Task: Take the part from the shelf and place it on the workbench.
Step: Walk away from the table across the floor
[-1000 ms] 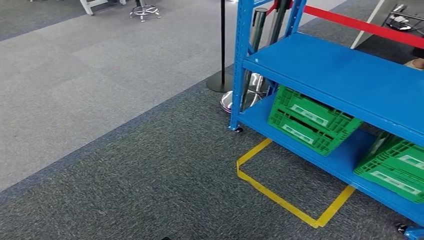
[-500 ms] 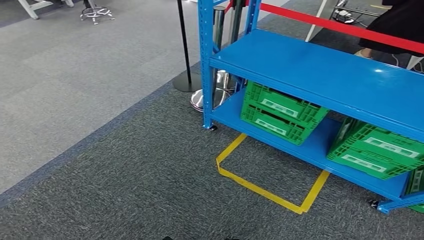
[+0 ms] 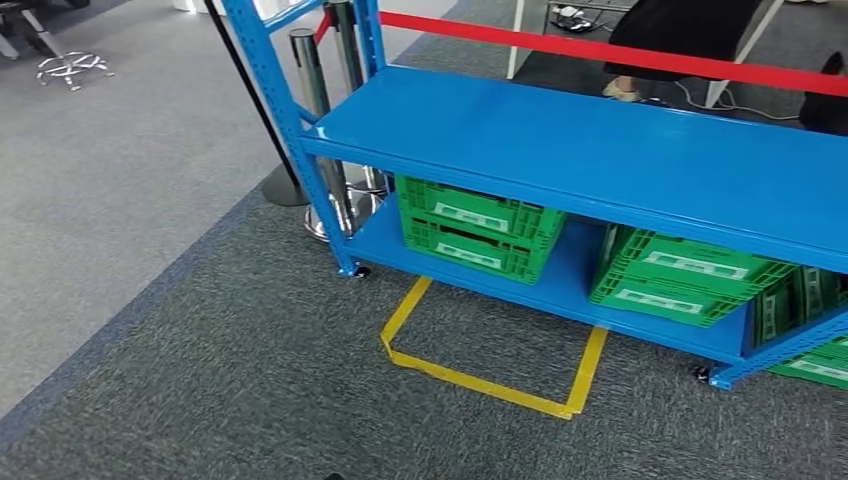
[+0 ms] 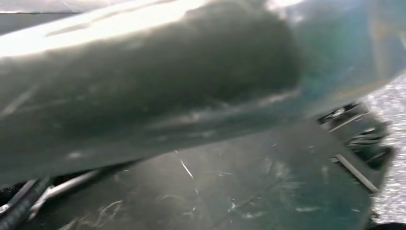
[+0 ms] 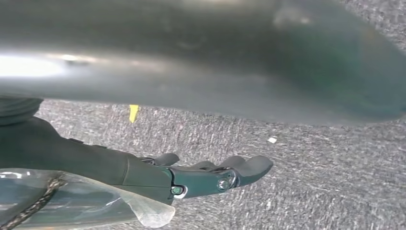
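A tall blue shelf (image 3: 600, 150) is being seen on grey carpet, with green crates (image 3: 478, 225) being kept on its low board. No part can be picked out on it. A yellow tape square (image 3: 490, 385) is lying in front. The right hand (image 5: 210, 175) is being held loose over the carpet, fingers straight, nothing in it. The left hand's state cannot be told.

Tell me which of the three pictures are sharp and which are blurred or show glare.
Head view: sharp and evenly lit, the blue shelf and green crates crisp. Left wrist view: heavily blurred, a bright glare streak along the top. Right wrist view: a blurred grey mass across the top with a glare patch, while the right hand and carpet are fairly clear.
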`<state>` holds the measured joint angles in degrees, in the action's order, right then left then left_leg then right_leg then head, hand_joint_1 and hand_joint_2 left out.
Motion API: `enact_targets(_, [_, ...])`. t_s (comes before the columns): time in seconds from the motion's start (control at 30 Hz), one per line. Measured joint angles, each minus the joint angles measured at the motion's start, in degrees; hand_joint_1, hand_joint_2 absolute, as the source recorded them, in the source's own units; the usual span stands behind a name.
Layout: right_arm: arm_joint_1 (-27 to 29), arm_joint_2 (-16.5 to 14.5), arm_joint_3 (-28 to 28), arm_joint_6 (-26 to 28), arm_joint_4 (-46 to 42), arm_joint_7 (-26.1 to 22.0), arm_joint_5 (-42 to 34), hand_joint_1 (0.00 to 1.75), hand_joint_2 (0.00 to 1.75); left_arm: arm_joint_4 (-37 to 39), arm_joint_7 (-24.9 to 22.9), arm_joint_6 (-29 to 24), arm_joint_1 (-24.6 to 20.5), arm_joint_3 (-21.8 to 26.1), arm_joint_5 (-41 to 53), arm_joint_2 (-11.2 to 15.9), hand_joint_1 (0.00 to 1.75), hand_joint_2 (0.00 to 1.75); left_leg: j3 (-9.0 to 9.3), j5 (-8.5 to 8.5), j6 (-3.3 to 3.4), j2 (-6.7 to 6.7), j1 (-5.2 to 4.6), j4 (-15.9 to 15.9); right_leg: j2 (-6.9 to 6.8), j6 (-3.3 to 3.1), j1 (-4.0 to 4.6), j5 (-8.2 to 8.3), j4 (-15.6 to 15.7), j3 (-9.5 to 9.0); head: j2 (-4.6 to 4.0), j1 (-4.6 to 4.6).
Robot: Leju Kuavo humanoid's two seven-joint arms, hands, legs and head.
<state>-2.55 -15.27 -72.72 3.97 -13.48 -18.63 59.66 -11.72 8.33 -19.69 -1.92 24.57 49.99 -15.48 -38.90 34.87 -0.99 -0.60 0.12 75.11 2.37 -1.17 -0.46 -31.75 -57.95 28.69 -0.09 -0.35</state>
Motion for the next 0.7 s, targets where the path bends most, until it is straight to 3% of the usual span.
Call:
enact_targets(0.03, [0.1, 0.0, 0.0, 0.0, 0.0, 0.1, 0.0, 0.0, 0.0, 0.0, 0.0, 0.0, 0.0, 0.0, 0.1, 0.0, 0.0, 0.0, -0.12, -3.13, 0.28, 0.29, -0.04, -2.5, 0.93, 0.11, -0.01, -0.65, 0.0, -0.91, 0.0, 0.0])
enact_targets(0.07, [0.2, 0.1, 0.0, -0.1, 0.0, 0.1, 0.0, 0.0, 0.0, 0.0, 0.0, 0.0, 0.0, 0.0, 0.1, 0.0, 0.0, 0.0, 0.38, -6.66, 0.64, 1.18, -0.1, -6.4, 1.76, 0.22, -0.09, -1.33, 0.1, -1.64, 0.0, -0.01])
enact_targets(0.1, [0.3, 0.1, 0.0, -0.2, 0.1, 0.1, 0.0, 0.0, 0.0, 0.1, -0.1, -0.1, 0.0, 0.0, 0.1, 0.1, 0.0, 0.0, 1.04, -9.12, 1.06, 2.5, -0.18, -9.7, 2.48, 0.45, -0.17, -1.97, 0.2, -2.17, 0.0, 0.14])
enact_targets(0.13, [0.3, 0.1, 0.0, -0.2, 0.2, 0.1, 0.0, 0.0, 0.0, 0.1, 0.0, -0.1, 0.1, 0.0, 0.2, 0.1, 0.0, 0.0, 1.85, -10.42, 1.54, 3.6, -0.33, -12.4, 3.15, 0.76, -0.4, -2.47, 0.5, -2.49, 0.0, 0.18])
enact_targets(0.17, [0.3, 0.1, 0.0, -0.3, 0.3, 0.1, 0.0, 0.0, 0.0, 0.2, 0.0, -0.2, 0.1, 0.0, 0.3, 0.2, 0.0, 0.0, 2.58, -10.3, 2.03, 4.34, -0.52, -14.2, 3.66, 1.11, -0.67, -2.79, 0.9, -2.66, 0.0, 0.12])
enact_targets(0.23, [0.4, 0.1, 0.0, -0.7, 0.4, 0.1, 0.1, 0.0, 0.0, 0.2, 0.3, -0.4, 0.1, 0.0, 0.5, 0.3, 0.0, 0.0, 4.34, -8.75, 2.83, 3.78, -0.79, -16.4, 4.22, 2.0, -0.97, -2.25, 1.1, -3.35, 0.0, -0.09])
enact_targets(0.3, [0.4, 0.2, 0.1, -0.9, 0.4, 0.1, 0.1, 0.0, 0.0, 0.2, 0.7, -0.8, 0.2, 0.1, 0.5, 0.2, 0.0, 0.0, 6.82, -7.86, 3.1, 2.85, -0.63, -18.8, 2.46, 2.56, -0.74, -1.2, -1.0, -2.9, 0.01, 0.07])
enact_targets(0.33, [0.2, 0.3, 0.2, -1.0, 0.4, 0.0, 0.1, 0.0, 0.0, 0.2, 1.0, -0.9, 0.3, 0.1, 0.5, 0.1, 0.0, 0.0, 8.23, -7.42, 3.09, 2.37, -0.51, -19.6, 1.07, 2.66, -0.59, -1.18, -3.2, -1.61, 0.01, 0.25])
enact_targets(0.4, [-0.1, 0.4, 0.2, -1.2, 0.4, -0.1, 0.1, 0.0, 0.0, 0.2, 1.3, -1.1, 0.5, 0.1, 0.5, 0.0, 0.0, 0.0, 10.52, -6.05, 3.01, 1.18, -0.48, -20.6, -1.34, 2.63, -0.31, -3.17, -9.2, 2.83, 0.0, 0.52])
enact_targets(0.47, [0.0, 0.5, 0.2, -1.2, 0.4, -0.2, 0.1, 0.0, 0.0, 0.2, 1.4, -1.2, 0.6, 0.2, 0.4, 0.0, 0.0, 0.0, 12.77, -4.18, 2.99, -0.05, -0.52, -20.7, -1.79, 2.84, -0.19, -5.86, -13.2, 7.28, 0.0, 0.5])
enact_targets(0.5, [0.2, 0.6, 0.2, -1.2, 0.4, -0.2, 0.1, 0.0, 0.0, 0.2, 1.4, -1.3, 0.6, 0.3, 0.4, 0.0, 0.0, 0.0, 14.12, -3.11, 2.98, -0.57, -0.52, -20.7, -1.86, 2.98, -0.16, -6.09, -13.1, 8.67, 0.0, 0.52])
enact_targets(0.53, [0.4, 0.6, 0.2, -1.2, 0.4, -0.2, 0.1, 0.0, 0.0, 0.2, 1.4, -1.3, 0.6, 0.3, 0.4, 0.0, 0.0, 0.0, 15.72, -1.9, 2.95, -1.08, -0.52, -20.7, -2.11, 3.04, -0.15, -5.18, -11.4, 9.47, 0.0, 0.52])
enact_targets(0.63, [1.0, 0.7, 0.2, -1.2, 0.5, -0.2, 0.1, 0.0, 0.0, 0.3, 1.4, -1.3, 0.8, 0.5, 0.4, 0.1, 0.0, 0.0, 20.43, 1.99, 2.4, -2.67, -0.59, -20.9, -5.26, 2.29, 0.45, 3.12, -5.4, 10.5, -0.01, 0.36])
enact_targets(0.67, [0.9, 0.7, 0.2, -1.3, 0.5, -0.2, 0.1, 0.0, 0.0, 0.3, 1.4, -1.3, 0.8, 0.5, 0.4, 0.1, 0.0, 0.0, 21.43, 2.99, 2.01, -3.26, -0.65, -21.1, -6.15, 1.74, 0.82, 4.79, -4.9, 10.37, -0.01, 0.24])
enact_targets(0.7, [0.8, 0.7, 0.3, -1.3, 0.6, -0.2, 0.1, 0.0, 0.0, 0.3, 1.4, -1.3, 0.8, 0.5, 0.4, 0.1, 0.0, 0.0, 22.25, 3.54, 1.63, -3.75, -0.69, -21.3, -6.44, 1.27, 1.17, 5.01, -5.0, 10.02, -0.01, 0.07])
